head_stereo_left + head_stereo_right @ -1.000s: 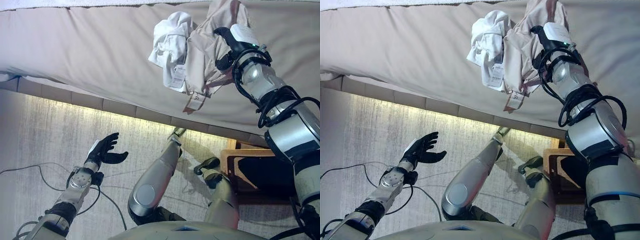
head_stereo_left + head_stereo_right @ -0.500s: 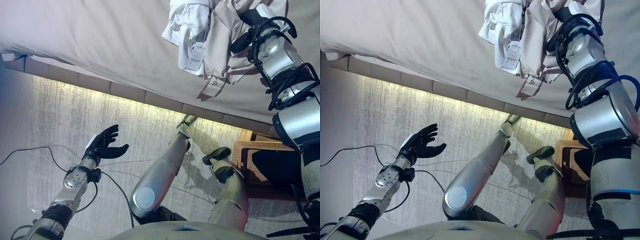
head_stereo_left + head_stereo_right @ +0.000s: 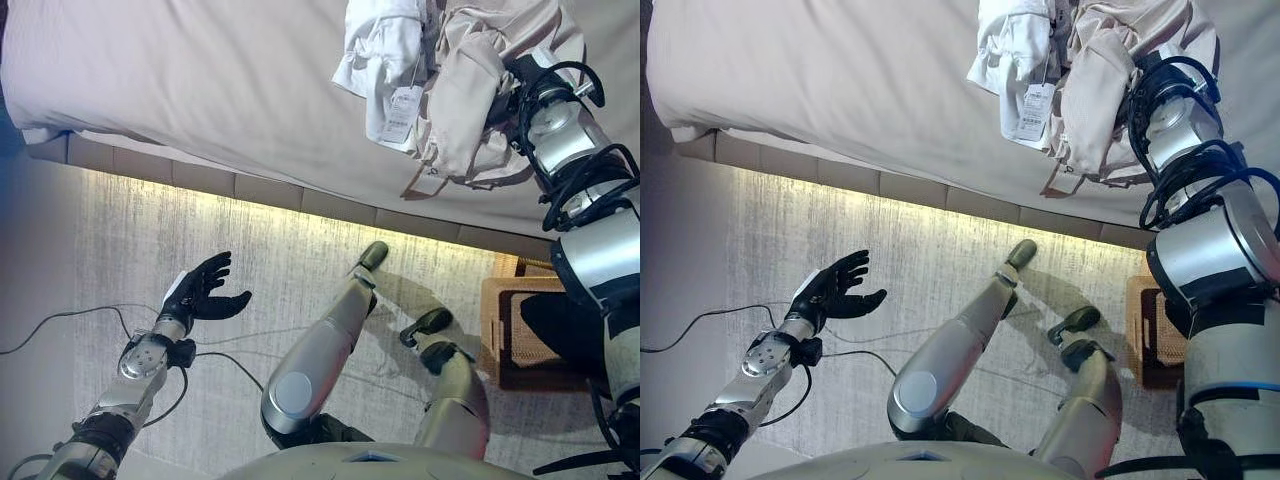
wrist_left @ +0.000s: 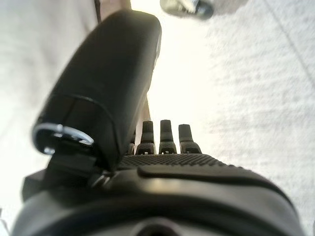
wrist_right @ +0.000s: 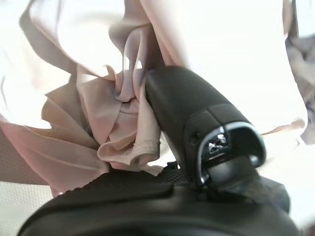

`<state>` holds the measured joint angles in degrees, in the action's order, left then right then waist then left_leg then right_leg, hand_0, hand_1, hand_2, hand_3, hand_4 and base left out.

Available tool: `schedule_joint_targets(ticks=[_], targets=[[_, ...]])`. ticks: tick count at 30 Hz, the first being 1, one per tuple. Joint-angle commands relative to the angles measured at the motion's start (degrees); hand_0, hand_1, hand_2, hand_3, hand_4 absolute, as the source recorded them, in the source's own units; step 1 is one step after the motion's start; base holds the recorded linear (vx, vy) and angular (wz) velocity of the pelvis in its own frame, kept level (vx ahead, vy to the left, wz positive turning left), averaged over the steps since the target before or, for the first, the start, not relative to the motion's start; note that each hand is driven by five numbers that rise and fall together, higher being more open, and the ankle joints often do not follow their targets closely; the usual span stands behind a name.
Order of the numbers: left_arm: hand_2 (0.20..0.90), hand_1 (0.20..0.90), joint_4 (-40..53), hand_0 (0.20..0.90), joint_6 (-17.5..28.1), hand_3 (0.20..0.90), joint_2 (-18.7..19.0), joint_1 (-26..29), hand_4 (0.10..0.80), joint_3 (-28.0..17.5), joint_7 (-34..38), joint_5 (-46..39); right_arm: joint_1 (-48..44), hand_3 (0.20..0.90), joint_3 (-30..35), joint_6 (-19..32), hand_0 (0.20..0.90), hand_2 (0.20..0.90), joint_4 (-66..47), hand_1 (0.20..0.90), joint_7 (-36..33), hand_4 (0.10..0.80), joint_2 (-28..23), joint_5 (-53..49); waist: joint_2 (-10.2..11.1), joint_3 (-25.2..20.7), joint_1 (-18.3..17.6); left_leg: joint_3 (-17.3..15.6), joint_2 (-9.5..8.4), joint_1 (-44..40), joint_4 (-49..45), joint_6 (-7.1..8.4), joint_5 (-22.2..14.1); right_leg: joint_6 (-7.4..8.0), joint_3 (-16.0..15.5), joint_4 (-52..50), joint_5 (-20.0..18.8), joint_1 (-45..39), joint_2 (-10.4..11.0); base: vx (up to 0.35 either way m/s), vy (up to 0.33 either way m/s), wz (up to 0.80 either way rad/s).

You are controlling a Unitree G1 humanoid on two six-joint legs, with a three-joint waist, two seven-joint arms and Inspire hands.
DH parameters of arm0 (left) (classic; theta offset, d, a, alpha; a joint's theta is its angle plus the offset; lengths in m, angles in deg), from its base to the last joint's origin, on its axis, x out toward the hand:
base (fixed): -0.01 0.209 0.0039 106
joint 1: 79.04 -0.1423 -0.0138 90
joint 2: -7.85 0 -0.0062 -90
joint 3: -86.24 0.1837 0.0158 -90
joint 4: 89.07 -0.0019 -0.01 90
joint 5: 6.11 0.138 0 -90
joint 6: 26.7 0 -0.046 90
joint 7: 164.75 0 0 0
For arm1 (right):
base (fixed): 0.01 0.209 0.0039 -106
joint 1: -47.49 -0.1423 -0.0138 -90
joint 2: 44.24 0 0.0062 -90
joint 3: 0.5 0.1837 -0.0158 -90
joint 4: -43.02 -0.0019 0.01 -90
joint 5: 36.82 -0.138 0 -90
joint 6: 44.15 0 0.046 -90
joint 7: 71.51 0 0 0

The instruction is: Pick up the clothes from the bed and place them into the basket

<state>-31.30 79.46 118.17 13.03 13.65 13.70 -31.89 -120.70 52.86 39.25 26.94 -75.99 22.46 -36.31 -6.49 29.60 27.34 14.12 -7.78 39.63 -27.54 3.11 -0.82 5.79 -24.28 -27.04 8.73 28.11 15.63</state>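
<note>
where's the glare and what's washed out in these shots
Left eye view: a bright strip glows along the bed base onto the floor. Left wrist view: the floor past the left hand is blown white. Right wrist view: the cloth by the right hand is overexposed.

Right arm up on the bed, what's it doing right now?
The right hand is shut on the beige garment, bunched on the bed with a tagged white garment beside it. The white one isn't gripped. The left hand hangs open and empty over the floor. The basket sits on the floor at the robot's right, something black in it already.
</note>
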Motion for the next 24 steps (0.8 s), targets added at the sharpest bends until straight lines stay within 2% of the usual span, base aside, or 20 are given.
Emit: schedule_joint_targets(ticks=[1, 6, 8, 14, 15, 18, 24], targets=[[0.900, 0.900, -0.8, 0.900, 0.6, 0.900, 4.4, -2.1, 0.800, -2.2, 1.9, 0.8, 1.3, 0.200, 1.8, 4.1, 0.300, 0.300, -3.0, 0.300, -7.3, 0.100, -4.6, -2.3, 1.5, 0.2, 0.8, -3.8, 0.88, -2.1, 3.3, -4.52, 1.6, 1.30, 1.0, 2.0, -7.6, -3.6, 0.2, -0.040, -0.122, 0.13], [0.900, 0.900, -0.2, 0.900, -0.7, 0.900, 4.4, -2.5, 0.800, -1.5, 3.9, 3.4, 3.2, 0.200, 5.1, 9.2, 0.300, 0.300, -5.7, 0.300, -10.4, 0.100, -4.9, -7.5, 3.7, -0.5, 0.4, -4.1, 2.29, -7.3, 6.3, -3.49, 1.0, 1.20, 0.8, 7.1, -8.2, -10.2, -1.9, -0.011, -0.128, -0.02], [0.900, 0.900, -1.4, 0.900, -1.0, 0.900, 3.8, -2.6, 0.800, -0.7, 4.6, 5.0, 4.6, 0.200, 7.0, 12.8, 0.300, 0.300, -6.9, 0.300, -11.4, 0.100, -4.8, -9.5, 5.2, -2.1, -0.1, -4.6, 3.62, -9.8, 9.5, -2.99, 1.2, 1.21, 0.9, 10.4, -8.7, -13.2, -3.0, 0.011, -0.112, -0.11], [0.900, 0.900, -4.1, 0.900, -1.4, 0.900, 2.1, -3.3, 0.800, 0.4, 6.1, 7.0, 7.9, 0.200, 9.8, 14.9, 0.300, 0.300, -11.8, 0.300, -11.7, 0.100, -4.5, -14.2, 7.1, -5.0, -1.7, -6.3, 5.90, -15.1, 15.7, -1.83, 2.2, 1.30, 1.8, 16.0, -8.9, -18.5, -5.0, -0.036, -0.011, -0.11], [0.900, 0.900, -4.6, 0.900, -1.4, 0.900, 1.7, -3.3, 0.800, 0.4, 6.4, 7.5, 8.9, 0.200, 10.7, 15.5, 0.300, 0.300, -12.7, 0.300, -12.0, 0.100, -4.2, -15.1, 7.2, -5.5, -2.0, -6.8, 5.99, -15.3, 16.8, -2.00, 4.1, 0.89, 1.2, 17.2, -10.2, -19.0, -5.2, -0.111, 0.051, -0.07], [0.900, 0.900, -6.6, 0.900, -1.2, 0.900, -0.1, -3.9, 0.800, 0.6, 7.2, 9.1, 13.5, 0.200, 13.3, 17.0, 0.300, 0.300, -17.0, 0.300, -11.4, 0.100, -3.3, -17.0, 8.3, -7.7, -3.0, -7.6, 6.95, -19.0, 20.7, -1.34, 4.9, 1.09, 1.5, 20.3, -9.9, -22.7, -6.4, -0.041, 0.029, -0.09], [0.900, 0.900, -12.0, 0.900, 0.1, 0.900, -4.7, -5.0, 0.800, -0.3, 7.8, 12.9, 24.7, 0.200, 19.5, 19.0, 0.300, 0.300, -28.0, 0.300, -11.5, 0.100, -1.9, -20.6, 9.5, -12.5, -5.9, -9.2, 8.10, -25.0, 26.7, -0.61, 6.3, 1.16, 2.8, 24.0, -10.4, -27.3, -7.0, 0.027, 0.050, -0.11]])
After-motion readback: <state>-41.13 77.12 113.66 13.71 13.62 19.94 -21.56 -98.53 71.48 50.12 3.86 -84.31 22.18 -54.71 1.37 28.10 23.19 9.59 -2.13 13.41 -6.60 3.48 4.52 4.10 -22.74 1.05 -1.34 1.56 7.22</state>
